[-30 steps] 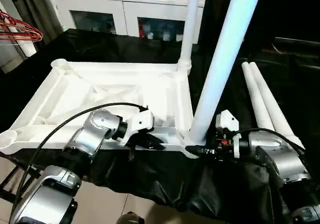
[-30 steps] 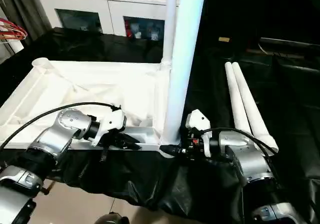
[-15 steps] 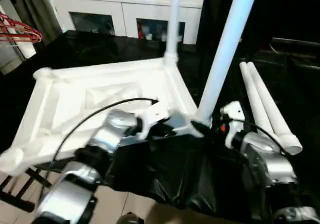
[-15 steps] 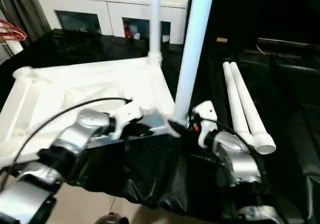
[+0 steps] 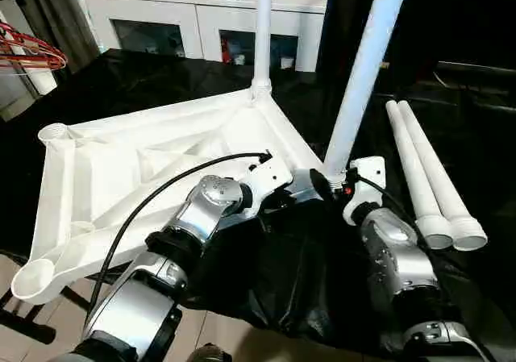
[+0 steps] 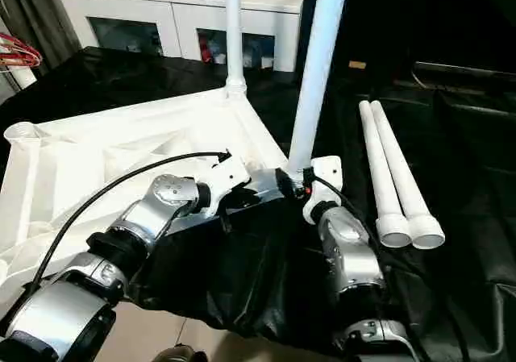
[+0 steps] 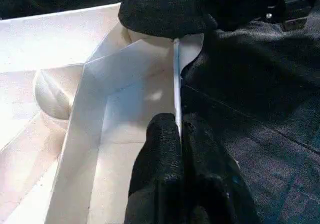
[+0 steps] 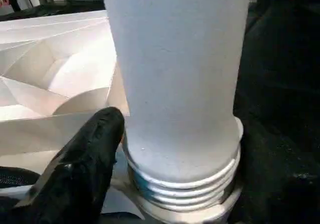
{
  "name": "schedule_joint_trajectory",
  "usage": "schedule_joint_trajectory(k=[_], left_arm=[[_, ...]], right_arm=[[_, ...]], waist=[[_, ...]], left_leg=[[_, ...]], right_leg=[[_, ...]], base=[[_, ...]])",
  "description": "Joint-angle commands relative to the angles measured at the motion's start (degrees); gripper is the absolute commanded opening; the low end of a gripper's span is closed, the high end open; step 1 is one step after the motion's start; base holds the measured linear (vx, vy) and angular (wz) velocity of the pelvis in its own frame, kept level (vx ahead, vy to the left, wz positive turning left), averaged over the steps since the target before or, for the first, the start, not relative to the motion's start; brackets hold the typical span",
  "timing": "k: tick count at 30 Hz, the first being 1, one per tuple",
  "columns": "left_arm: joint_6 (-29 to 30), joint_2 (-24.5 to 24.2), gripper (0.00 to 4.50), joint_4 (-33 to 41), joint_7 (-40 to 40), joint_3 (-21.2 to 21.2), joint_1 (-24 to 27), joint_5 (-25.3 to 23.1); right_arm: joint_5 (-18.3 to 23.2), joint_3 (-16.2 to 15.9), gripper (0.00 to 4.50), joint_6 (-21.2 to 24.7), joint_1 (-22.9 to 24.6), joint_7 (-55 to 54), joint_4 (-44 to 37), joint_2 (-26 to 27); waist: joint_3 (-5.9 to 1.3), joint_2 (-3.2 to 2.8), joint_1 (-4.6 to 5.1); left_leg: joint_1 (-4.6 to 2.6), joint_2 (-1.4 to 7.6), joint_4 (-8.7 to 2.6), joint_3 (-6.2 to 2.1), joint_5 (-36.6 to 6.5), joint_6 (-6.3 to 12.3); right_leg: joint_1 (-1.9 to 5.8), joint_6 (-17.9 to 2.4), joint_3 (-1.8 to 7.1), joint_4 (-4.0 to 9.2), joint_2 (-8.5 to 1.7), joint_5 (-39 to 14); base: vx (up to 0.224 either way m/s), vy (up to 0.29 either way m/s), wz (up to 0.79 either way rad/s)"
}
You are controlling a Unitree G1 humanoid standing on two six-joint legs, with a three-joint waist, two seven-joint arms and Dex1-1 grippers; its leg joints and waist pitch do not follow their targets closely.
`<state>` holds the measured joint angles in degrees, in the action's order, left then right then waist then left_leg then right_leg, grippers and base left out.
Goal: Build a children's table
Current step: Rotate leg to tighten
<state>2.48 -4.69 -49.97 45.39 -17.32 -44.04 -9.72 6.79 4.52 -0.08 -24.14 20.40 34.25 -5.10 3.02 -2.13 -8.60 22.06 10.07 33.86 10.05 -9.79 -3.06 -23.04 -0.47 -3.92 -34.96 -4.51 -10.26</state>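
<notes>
The upturned table top (image 5: 145,164) rests on the black cloth (image 5: 274,265), left gripper (image 7: 179,134) pinched on its near rim, right gripper (image 5: 329,186) spread around the near-corner leg (image 5: 363,72).

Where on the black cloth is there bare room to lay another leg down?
Bare cloth lies beyond the table top, toward the cabinet, and right of the two loose legs. The near corner is crowded: both tools, an upright leg.

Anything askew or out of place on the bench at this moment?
Yes. The table top sits skewed, one socket corner hanging past the black-covered bench edge. The near leg leans; threads show above its socket, so it may not be fully seated. Two spare legs lie parallel.
</notes>
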Motion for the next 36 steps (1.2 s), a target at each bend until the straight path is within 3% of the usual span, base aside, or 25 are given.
schedule_joint_trajectory(k=[1,5,6,7,9,10,14,15,16,19,21,23,25,26,27,29,30,31,33,36], left_arm=[[-3.21,2.25,0.0,-0.02,-1.17,-0.78,-2.03,0.18],[-6.0,2.21,0.0,-1.01,-2.89,0.09,-2.34,0.23],[-5.28,2.28,0.28,-0.97,-2.97,0.89,-2.44,0.96],[-5.05,2.26,0.28,-0.75,-2.62,1.22,-2.41,1.37],[-4.0,1.7,0.6,0.97,-0.69,2.49,-1.98,3.06],[-4.01,1.68,0.66,1.02,-0.66,2.52,-1.97,3.09],[-4.32,-0.48,0.97,3.37,-1.59,4.12,-0.96,3.74],[-3.77,-1.8,0.97,4.97,-0.94,4.69,-0.18,4.31],[-3.14,-3.04,0.97,6.64,0.05,5.07,0.66,4.67],[-0.53,-6.74,0.97,11.76,0.61,6.91,2.87,5.37],[2.15,-9.71,0.97,15.12,-0.15,8.43,4.11,5.18],[4.67,-12.32,0.97,17.49,-2.06,10.3,4.95,4.49],[9.12,-18.05,0.97,20.95,-4.47,13.76,7.14,3.29],[9.9,-20.08,0.97,21.7,-4.56,14.45,8.12,2.63],[9.99,-20.34,0.97,21.79,-4.57,14.54,8.24,2.55],[11.7,-22.52,0.97,23.73,-4.59,15.63,9.95,2.51],[14.21,-24.66,0.97,25.68,-5.33,17.39,11.53,2.59],[14.83,-25.14,0.97,26.14,-5.49,17.74,11.88,2.58],[17.11,-28.7,0.97,27.2,-6.43,19.17,13.67,1.27],[18.6,-31.14,0.81,27.41,-7.08,18.92,14.87,0.19]], right_arm=[[-0.8,-1.84,4.01,-0.7,0.0,0.04,1.06,0.92],[0.57,-0.96,4.12,0.77,2.47,2.53,-4.93,-2.06],[1.07,-0.78,4.18,1.59,3.61,3.77,-7.14,-3.14],[1.32,-0.75,4.18,1.99,4.27,4.53,-8.3,-3.74],[2.82,-0.62,4.21,4.25,7.91,8.8,-14.29,-7.08],[2.88,-0.61,4.21,4.32,8.03,8.95,-14.47,-7.19],[4.8,0.63,4.21,5.43,11.16,12.08,-18.72,-10.6],[5.7,1.15,4.21,6.25,11.88,12.57,-20.06,-11.45],[6.52,1.59,4.21,7.37,12.54,13.04,-21.51,-12.09],[8.08,1.3,4.21,9.68,14.12,15.8,-24.56,-13.7],[9.0,-0.19,4.21,12.17,15.44,18.37,-27.33,-14.86],[9.14,-1.99,4.21,13.59,16.41,20.55,-29.11,-15.63],[8.84,-5.38,4.21,15.63,17.22,22.2,-31.37,-16.11],[8.99,-6.06,4.21,16.27,17.11,22.21,-31.67,-15.73],[9.02,-6.14,4.21,16.35,17.09,22.21,-31.7,-15.68],[9.08,-6.98,4.21,17.35,16.64,21.87,-31.92,-15.07],[8.36,-8.26,4.21,17.93,15.86,21.88,-31.52,-14.39],[8.2,-8.52,4.21,18.12,15.7,21.87,-31.48,-14.24],[5.9,-10.19,4.21,19.48,14.09,20.37,-29.69,-13.12],[4.5,-11.32,4.03,22.21,12.75,18.06,-28.24,-12.52]], waist=[[-3.73,0.67,0.17],[-3.78,0.96,-0.11],[-3.77,0.99,-0.46],[-3.84,1.11,-0.63],[-3.91,0.76,-1.09],[-4.1,0.96,-1.25],[-3.96,0.83,-0.93],[-3.92,0.15,-0.79],[-3.86,0.61,-0.53],[-3.79,0.51,-0.03],[-3.64,0.39,0.25],[-3.66,0.22,0.27],[-3.49,0.43,0.45],[-3.34,1.22,0.7],[-3.26,0.6,0.89],[-3.16,0.79,0.81],[-3.13,0.52,0.75],[-3.18,1.4,0.75],[-3.16,0.8,0.57],[-3.11,0.83,0.37]], left_leg=[[-1.21,3.09,-4.53,-1.3,-16.03,1.68],[-1.01,3.14,-4.49,-1.27,-14.67,2.43],[-1.17,3.21,-4.32,-1.14,-14.35,3.0],[-0.88,3.17,-4.28,-1.18,-13.1,3.55],[-0.73,3.22,-4.18,-1.25,-11.95,4.29],[-0.56,3.36,-4.05,-1.33,-11.23,4.87],[-0.4,3.19,-4.1,-1.37,-12.73,4.92],[-0.42,3.18,-4.12,-1.45,-13.08,4.74],[-0.41,3.17,-4.21,-1.43,-13.53,4.57],[-0.5,3.16,-4.32,-1.38,-14.08,4.31],[-0.64,3.08,-4.36,-1.23,-14.71,4.01],[-0.73,3.27,-4.47,-1.39,-15.13,3.59],[-0.72,3.41,-4.72,-1.66,-16.5,2.69],[-0.4,3.29,-4.89,-1.61,-16.29,2.81],[-0.4,3.08,-5.0,-1.73,-16.78,2.26],[-1.23,3.28,-4.93,-1.62,-18.06,1.33],[-1.11,3.43,-5.11,-1.73,-18.44,0.9],[-1.08,3.47,-5.17,-1.63,-18.31,0.83],[-1.16,3.39,-5.31,-1.76,-18.72,0.05],[-1.65,3.43,-5.4,-1.72,-19.87,-1.22]], right_leg=[[2.17,-9.64,2.78,5.42,-4.96,-18.52],[2.43,-9.77,2.81,5.17,-4.97,-16.98],[2.25,-9.67,2.92,5.25,-4.94,-16.29],[2.63,-9.7,2.9,4.99,-4.97,-15.09],[2.67,-9.77,2.83,4.79,-4.94,-13.75],[2.82,-10.52,2.78,4.43,-4.98,-11.01],[2.92,-10.81,2.62,4.59,-4.94,-11.66],[2.84,-10.92,2.64,4.59,-4.93,-12.01],[2.98,-10.74,2.59,4.72,-4.83,-12.59],[2.92,-10.44,2.56,4.84,-4.72,-14.77],[2.48,-9.85,2.57,5.12,-4.41,-16.67],[2.5,-9.94,2.58,4.97,-4.52,-17.11],[2.4,-9.38,2.54,4.8,-4.57,-19.09],[2.53,-8.94,2.51,4.94,-4.4,-19.36],[2.37,-8.17,2.51,5.0,-4.46,-21.23],[1.61,-8.08,2.79,5.36,-4.54,-23.21],[1.58,-8.39,2.88,5.22,-4.56,-22.75],[1.61,-8.56,2.86,5.08,-4.44,-22.02],[1.34,-8.87,2.95,4.76,-4.39,-20.83],[1.08,-9.29,3.05,4.72,-4.27,-18.5]], base=[[0.0,0.0,0.0],[0.0,0.0,0.0],[0.0,0.0,0.0],[0.0,0.0,0.0],[0.0,0.0,0.0],[0.0,0.0,0.0],[0.0,0.0,0.0],[0.0,0.0,0.0],[0.0,0.0,0.0],[0.0,0.0,0.0],[0.0,0.0,0.0],[0.0,0.0,0.0],[0.0,0.0,0.0],[0.0,0.0,0.0],[0.0,0.0,0.0],[0.0,0.0,0.0],[0.0,0.0,0.0],[0.0,0.0,0.0],[0.0,0.0,0.0],[0.0,0.0,0.0]])
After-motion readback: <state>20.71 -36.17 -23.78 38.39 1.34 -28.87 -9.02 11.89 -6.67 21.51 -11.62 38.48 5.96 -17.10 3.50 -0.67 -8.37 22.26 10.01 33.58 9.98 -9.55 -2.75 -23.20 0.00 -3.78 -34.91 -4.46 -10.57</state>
